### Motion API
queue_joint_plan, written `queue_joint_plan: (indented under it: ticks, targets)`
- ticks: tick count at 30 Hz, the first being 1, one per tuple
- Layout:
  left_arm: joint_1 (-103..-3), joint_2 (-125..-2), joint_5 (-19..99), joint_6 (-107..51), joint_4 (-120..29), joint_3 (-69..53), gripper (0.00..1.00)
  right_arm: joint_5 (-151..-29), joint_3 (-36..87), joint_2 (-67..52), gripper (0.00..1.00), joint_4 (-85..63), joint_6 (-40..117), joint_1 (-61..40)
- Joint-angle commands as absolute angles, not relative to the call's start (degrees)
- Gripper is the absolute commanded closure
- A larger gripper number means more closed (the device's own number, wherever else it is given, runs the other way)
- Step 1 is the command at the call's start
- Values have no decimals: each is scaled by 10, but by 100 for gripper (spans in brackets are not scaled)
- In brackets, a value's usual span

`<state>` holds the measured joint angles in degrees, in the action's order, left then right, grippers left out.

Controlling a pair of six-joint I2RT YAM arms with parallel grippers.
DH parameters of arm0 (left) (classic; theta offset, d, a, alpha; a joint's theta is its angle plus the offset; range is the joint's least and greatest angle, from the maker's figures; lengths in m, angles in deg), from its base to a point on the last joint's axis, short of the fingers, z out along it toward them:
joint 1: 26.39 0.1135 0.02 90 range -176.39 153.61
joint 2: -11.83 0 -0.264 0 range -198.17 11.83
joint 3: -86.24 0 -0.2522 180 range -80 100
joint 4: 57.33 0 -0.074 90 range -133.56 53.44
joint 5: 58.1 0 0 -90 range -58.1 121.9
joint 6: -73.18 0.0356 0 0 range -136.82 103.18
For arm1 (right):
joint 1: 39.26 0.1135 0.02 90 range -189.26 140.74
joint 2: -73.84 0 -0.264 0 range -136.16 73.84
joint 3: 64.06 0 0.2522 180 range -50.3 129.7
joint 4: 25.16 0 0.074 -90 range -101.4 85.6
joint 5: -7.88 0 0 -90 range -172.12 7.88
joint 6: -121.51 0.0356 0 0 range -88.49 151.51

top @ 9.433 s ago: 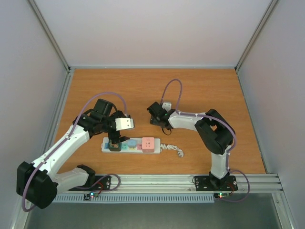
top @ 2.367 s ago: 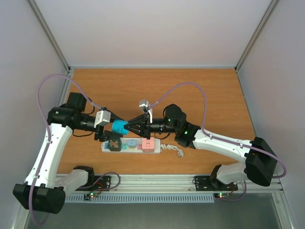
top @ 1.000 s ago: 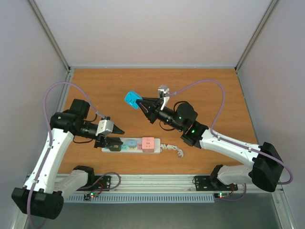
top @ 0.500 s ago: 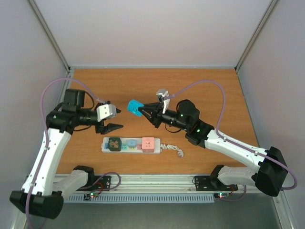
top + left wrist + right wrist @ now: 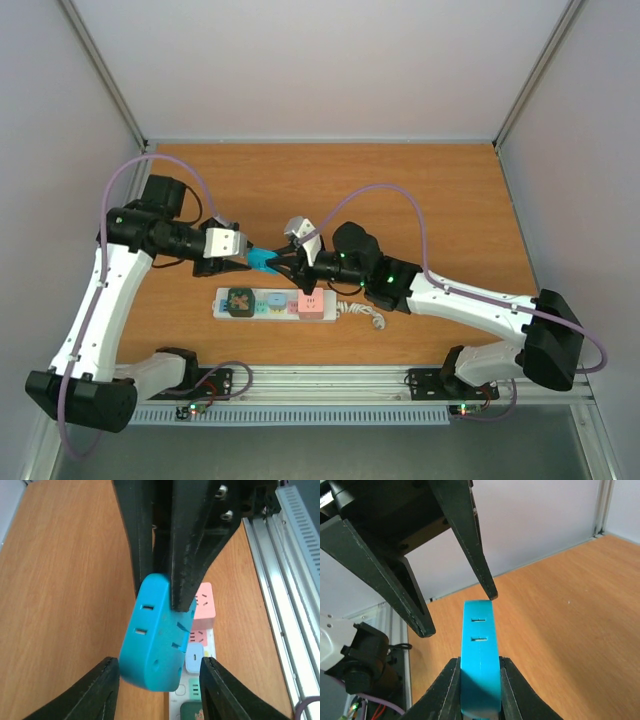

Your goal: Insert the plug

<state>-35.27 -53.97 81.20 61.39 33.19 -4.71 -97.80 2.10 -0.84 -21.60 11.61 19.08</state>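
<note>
- The right fingers (image 5: 448, 692) clamp the blue plug (image 5: 155, 635) above the surface (image 5: 430, 190), just far of the power strip (image 5: 276, 303).
- The left fingers (image 5: 100, 696) stand apart, flanking it.

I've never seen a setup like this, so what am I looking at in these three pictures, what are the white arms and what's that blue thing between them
These are two robot arms bolted at the near edge of a wooden table. The wide picture is taken from above and behind them, so the left arm is on the left and the right arm is on the right. The other two pictures come from small cameras on the wrists, each looking along that arm's own jaws. On the table lies a white power strip with a dark green plug and a pink block sitting in it. Between the arms is the blue plug. The right arm's jaws are shut on it and hold it in the air, and the left arm's jaws stand open on either side of it.
</note>
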Motion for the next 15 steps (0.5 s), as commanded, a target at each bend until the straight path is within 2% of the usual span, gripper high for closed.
queue_joint_plan:
  ticks: [1, 4, 7, 9, 11, 14, 15]
  targets:
    - [-358, -518, 806, 656, 330, -77, 56, -954, 63, -29, 99, -193, 79, 203]
    - [-359, -517, 791, 666, 332, -93, 57, -948, 70, -36, 99, -191, 72, 208]
    - [-360, -522, 779, 676, 333, -101, 69, -943, 77, -45, 99, -183, 65, 211]
    - [-360, -524, 774, 676, 331, -102, 71, -942, 84, -51, 99, -177, 62, 212]
    - [-360, -524, 773, 672, 318, -108, 67, -940, 90, -56, 99, -174, 60, 215]
    - [-363, -528, 768, 669, 311, -117, 52, -937, 97, -62, 99, -170, 52, 221]
    - [-363, -532, 764, 668, 312, -117, 51, -936, 100, -64, 99, -168, 51, 222]
